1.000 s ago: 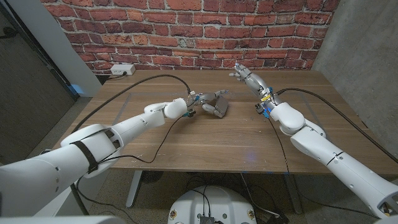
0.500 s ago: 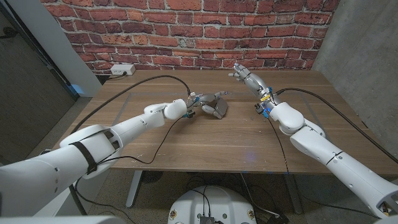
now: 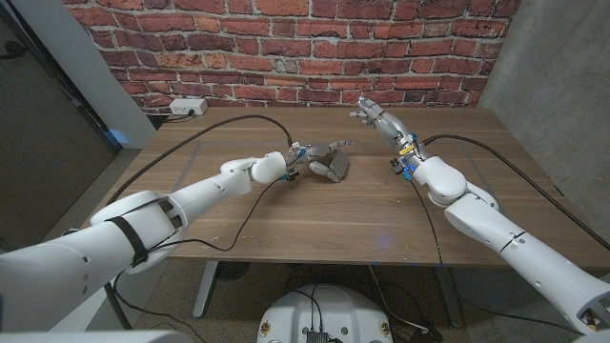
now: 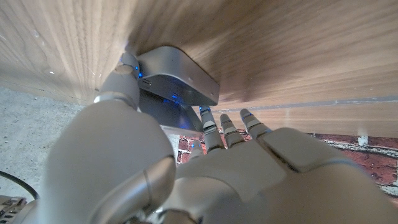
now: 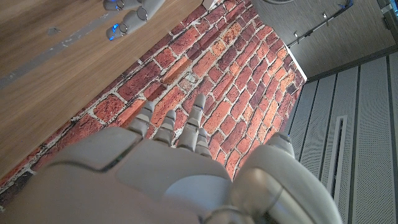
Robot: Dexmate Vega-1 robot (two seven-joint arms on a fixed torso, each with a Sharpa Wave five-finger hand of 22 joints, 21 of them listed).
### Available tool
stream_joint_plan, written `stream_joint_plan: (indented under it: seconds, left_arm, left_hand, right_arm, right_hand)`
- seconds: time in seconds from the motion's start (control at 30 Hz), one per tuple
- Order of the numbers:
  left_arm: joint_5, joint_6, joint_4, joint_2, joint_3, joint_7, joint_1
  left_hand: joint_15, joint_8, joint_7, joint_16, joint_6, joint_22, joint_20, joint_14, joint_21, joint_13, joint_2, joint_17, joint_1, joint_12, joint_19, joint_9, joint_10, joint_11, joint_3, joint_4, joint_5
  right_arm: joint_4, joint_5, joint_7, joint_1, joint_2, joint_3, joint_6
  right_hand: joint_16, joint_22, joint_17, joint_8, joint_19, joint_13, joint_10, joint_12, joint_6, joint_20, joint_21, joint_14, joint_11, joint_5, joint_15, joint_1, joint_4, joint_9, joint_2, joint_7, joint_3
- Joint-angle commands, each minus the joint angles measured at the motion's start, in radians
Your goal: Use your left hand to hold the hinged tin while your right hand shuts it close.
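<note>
The hinged tin (image 3: 337, 166) is a small silver box at the middle of the wooden table (image 3: 315, 214). My left hand (image 3: 313, 159) holds it, thumb on one side and fingers on the other. In the left wrist view the thumb (image 4: 121, 79) presses the wall of the tin (image 4: 180, 76) and the fingers (image 4: 225, 126) reach past it; a shiny lid-like panel stands off the box. My right hand (image 3: 377, 117) hangs above the table's far right part, clear of the tin, fingers apart and holding nothing. The right wrist view shows this hand (image 5: 168, 155) facing the brick wall.
A white power strip (image 3: 187, 107) lies at the table's back left corner. Black cables (image 3: 224, 124) run over the table to both arms. A brick wall (image 3: 286, 48) stands right behind the table's far edge.
The left hand has shifted slightly at the tin, and the tin sits a little lower in its fingers. The right hand has stayed where it was.
</note>
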Motion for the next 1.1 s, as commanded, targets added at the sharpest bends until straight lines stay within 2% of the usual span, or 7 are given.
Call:
stream_joint_plan:
  seconds: [0.03,0.23,0.33,0.63,0.83,1.0,1.1]
  left_arm:
    - [0.032,0.005,-0.015,0.018,0.011,-0.016,-0.007]
    - [0.057,0.033,-0.057,0.043,0.005,-0.006,-0.002]
    - [0.072,0.053,-0.082,0.059,0.002,-0.003,0.003]
    - [0.087,0.078,-0.120,0.090,-0.010,-0.013,0.012]
    - [0.098,0.095,-0.143,0.108,-0.018,-0.019,0.017]
    - [0.104,0.102,-0.153,0.115,-0.025,-0.017,0.020]
    - [0.106,0.097,-0.148,0.114,-0.024,-0.019,0.017]
  left_hand:
    - [-0.100,-0.002,-0.005,-0.002,-0.288,0.002,0.004,-0.016,-0.003,0.001,0.069,0.004,0.059,-0.009,-0.011,0.001,0.157,-0.177,0.060,0.071,-0.005]
    - [-0.083,-0.004,-0.011,-0.003,-0.291,0.002,0.005,-0.045,-0.003,-0.004,0.056,0.006,0.034,-0.045,-0.023,-0.001,0.086,-0.172,0.048,0.080,-0.018]
    - [-0.070,-0.004,-0.015,-0.003,-0.292,0.003,0.015,-0.065,-0.005,-0.006,0.050,0.007,0.019,-0.068,-0.035,-0.002,0.040,-0.169,0.043,0.086,-0.024]
    - [-0.034,-0.007,-0.018,-0.004,-0.301,0.004,0.027,-0.117,-0.006,-0.011,0.020,0.007,-0.029,-0.106,-0.056,-0.003,-0.037,-0.125,0.017,0.101,-0.039]
    - [-0.027,-0.007,-0.017,-0.005,-0.304,0.004,0.028,-0.136,-0.004,-0.015,0.009,0.006,-0.046,-0.117,-0.060,-0.003,-0.065,-0.103,0.007,0.106,-0.039]
    - [-0.006,-0.005,-0.017,0.002,-0.300,0.004,0.029,-0.137,0.000,-0.023,-0.001,0.003,-0.059,-0.118,-0.059,-0.004,-0.071,-0.022,-0.001,0.108,-0.035]
    - [0.002,-0.004,-0.017,0.002,-0.298,0.004,0.027,-0.138,0.001,-0.028,-0.005,0.001,-0.062,-0.121,-0.057,-0.004,-0.083,0.000,-0.002,0.107,-0.035]
  right_arm:
    - [0.007,0.002,0.012,0.011,0.000,-0.003,0.007]
    - [0.010,0.000,0.015,0.017,0.001,-0.004,0.010]
    - [0.008,0.002,0.015,0.018,0.001,-0.004,0.006]
    - [0.014,0.001,0.021,0.029,0.005,-0.008,0.006]
    - [0.019,0.000,0.022,0.032,0.009,-0.011,0.006]
    - [0.019,0.000,0.019,0.033,0.010,-0.011,0.005]
    - [0.021,0.002,0.021,0.034,0.011,-0.012,0.006]
  right_hand:
    - [0.002,0.002,0.001,0.001,0.002,0.001,0.003,-0.001,0.002,-0.001,0.002,0.000,0.009,0.002,-0.008,0.003,0.000,0.000,-0.006,0.000,-0.002]
    - [0.003,0.002,0.001,0.001,0.002,0.001,0.006,-0.001,0.003,-0.001,0.002,0.001,0.010,0.002,-0.009,0.003,0.001,0.000,-0.005,-0.001,-0.002]
    - [0.003,0.002,0.001,0.001,0.002,0.001,0.007,-0.001,0.004,-0.001,0.002,0.001,0.011,0.002,-0.008,0.003,0.001,0.000,-0.005,-0.001,-0.002]
    - [0.003,0.002,0.001,0.001,0.002,0.000,0.009,-0.001,0.004,-0.002,0.002,0.001,0.012,0.002,-0.010,0.003,0.001,0.000,-0.005,-0.001,-0.002]
    - [0.002,0.002,0.001,0.001,0.002,0.000,0.012,0.000,0.004,-0.002,0.002,0.001,0.011,0.002,-0.010,0.004,0.000,0.000,-0.005,0.000,-0.003]
    - [0.002,0.002,0.001,0.001,0.002,0.000,0.014,0.000,0.006,-0.002,0.002,0.001,0.011,0.002,-0.010,0.004,0.000,0.000,-0.005,-0.001,-0.003]
    - [0.002,0.002,0.001,0.001,0.002,0.000,0.014,0.000,0.006,-0.002,0.002,0.001,0.011,0.002,-0.008,0.004,0.000,0.000,-0.004,-0.002,-0.003]
